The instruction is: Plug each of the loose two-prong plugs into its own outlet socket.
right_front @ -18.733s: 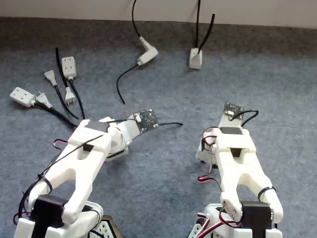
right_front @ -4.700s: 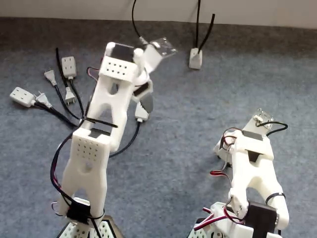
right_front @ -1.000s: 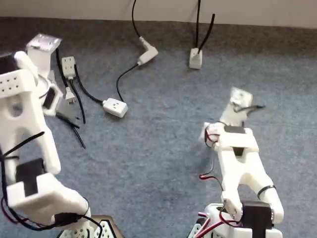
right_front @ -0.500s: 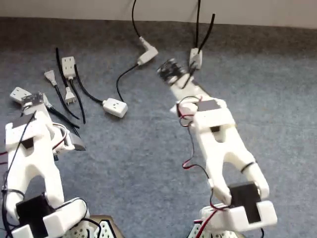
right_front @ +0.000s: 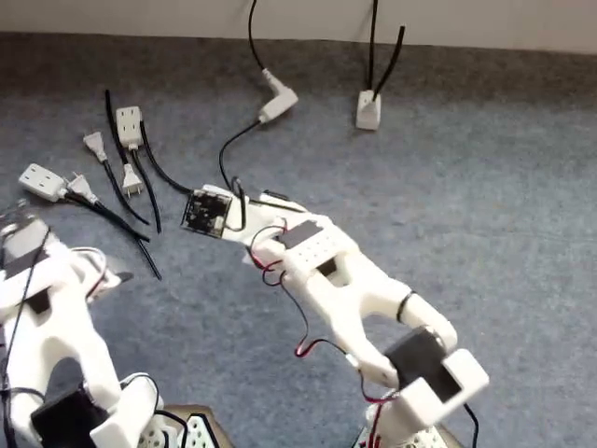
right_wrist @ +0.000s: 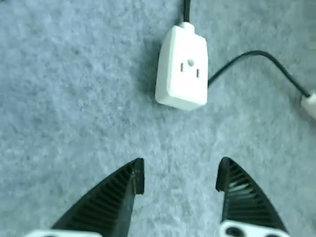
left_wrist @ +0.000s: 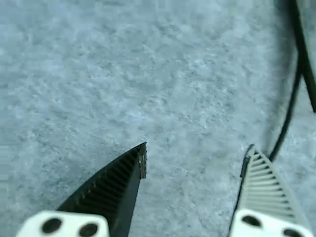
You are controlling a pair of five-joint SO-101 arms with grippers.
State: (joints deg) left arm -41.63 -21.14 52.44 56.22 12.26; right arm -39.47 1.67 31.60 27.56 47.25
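The approach to a socket was judged to be the step in hand. The right gripper was held spread and empty, with a white outlet socket lying on the carpet straight ahead of the jaws, apart from both tips, its slotted face upward. The next move was judged to call for a descent that brought the tips astride the socket's body, so that it could be steadied for a plug.

The left gripper was likewise spread and empty, with a black cable passing just beside one tip.

Three sockets were counted: that one, a second socket and a third socket. Three plugs were counted: a first plug, a second plug and a third plug. The last lay against the third socket, and whether it was seated could not be told.
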